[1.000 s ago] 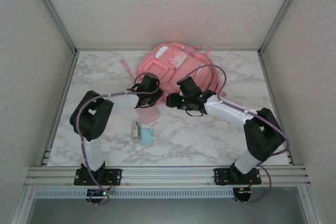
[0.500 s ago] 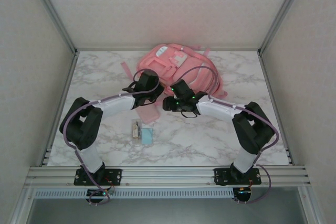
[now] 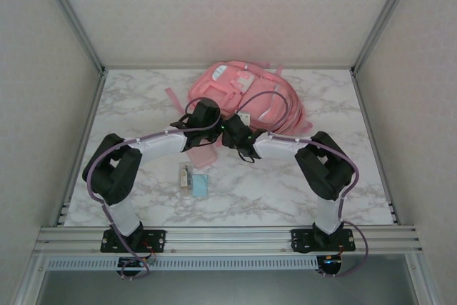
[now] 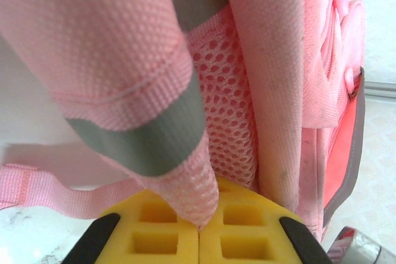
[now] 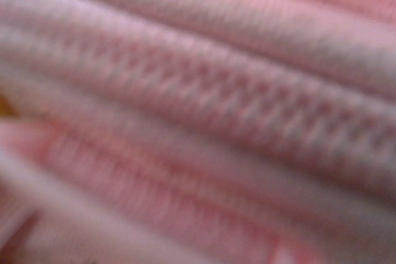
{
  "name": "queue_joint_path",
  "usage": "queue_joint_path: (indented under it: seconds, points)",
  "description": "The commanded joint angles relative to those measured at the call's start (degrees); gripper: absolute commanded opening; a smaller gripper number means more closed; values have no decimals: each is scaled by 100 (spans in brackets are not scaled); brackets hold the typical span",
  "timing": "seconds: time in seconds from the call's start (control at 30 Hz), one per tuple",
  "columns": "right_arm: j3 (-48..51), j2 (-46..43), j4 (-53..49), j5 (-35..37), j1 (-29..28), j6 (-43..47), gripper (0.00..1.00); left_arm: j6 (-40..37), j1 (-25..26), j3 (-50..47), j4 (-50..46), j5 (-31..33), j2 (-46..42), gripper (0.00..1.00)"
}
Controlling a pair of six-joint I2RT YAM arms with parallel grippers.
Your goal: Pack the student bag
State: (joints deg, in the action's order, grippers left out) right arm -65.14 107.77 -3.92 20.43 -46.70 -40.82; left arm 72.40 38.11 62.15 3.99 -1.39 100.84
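The student bag [image 3: 246, 92], a big pink backpack, lies at the back middle of the marble table. My left gripper [image 3: 206, 114] is at its near left edge. In the left wrist view its yellow pads [image 4: 154, 230] are pressed together on a fold of pink bag fabric with a grey band [image 4: 148, 146]. My right gripper [image 3: 235, 133] sits just right of the left one, against the bag's near edge. The right wrist view is a blur of pink fabric [image 5: 198, 115] very close to the lens, and its fingers are hidden.
A flat pink piece [image 3: 204, 155] lies just in front of the left gripper. A small pale object [image 3: 186, 176] and a light blue flat item [image 3: 201, 186] rest nearer the arms. Frame posts and side walls border the table [image 3: 343, 183].
My right gripper has moved lower next to the left gripper and is closing. The left gripper has stayed shut on the fabric, rising a little.
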Motion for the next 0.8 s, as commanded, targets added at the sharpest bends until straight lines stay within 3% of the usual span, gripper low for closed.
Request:
queue_joint_path:
  seconds: [0.0,0.13,0.23,0.43,0.6,0.77]
  points:
    - [-114,72,842,732,1,-39,41,103,193,-74,252,-375,-466,0]
    - [215,-48,1537,730,-3,149,23,91,179,-122,212,-323,-530,0]
    - [339,-182,1742,374,11,502,1,8,113,-124,157,-246,-525,0]
    - [307,-394,517,-612,252,989,0,-394,-195,-103,104,-207,-434,0]
    - [525,-652,-656,-2285,767,1174,0,-910,-547,-45,-73,-237,-295,0]
    - [508,-664,-1932,-3270,1054,1288,0,-1114,-900,-11,15,-435,-17,0]
